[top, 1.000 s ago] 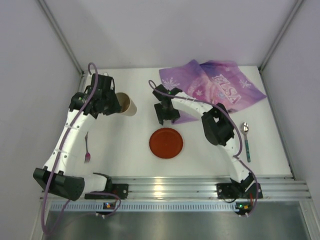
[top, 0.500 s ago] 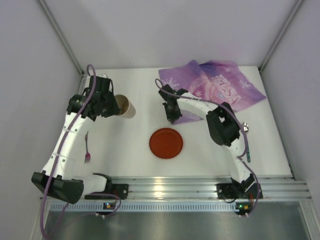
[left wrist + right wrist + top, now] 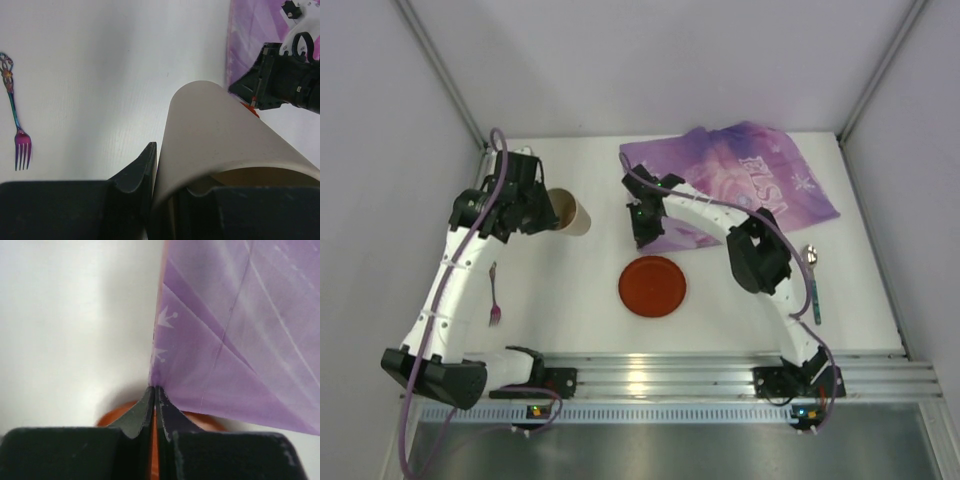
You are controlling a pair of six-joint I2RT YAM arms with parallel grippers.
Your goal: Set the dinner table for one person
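Observation:
My left gripper is shut on the wall of a beige paper cup, which lies tilted on its side above the white dinner table. In the left wrist view one finger is outside the cup and the other is inside its rim. My right gripper is shut on the near left corner of the purple "ELSA" placemat. In the right wrist view that corner is pinched at the gripper, and the placemat fans up and to the right. A red plate lies just in front of it.
An iridescent fork lies at the left, also in the left wrist view as the fork. A spoon with a teal handle lies at the right. A silver rail runs along the near edge. Walls enclose the other sides.
My right gripper has shut on the placemat's corner and drawn it left; the mat has shifted and spread out flatter. The left arm holds the cup almost where it was.

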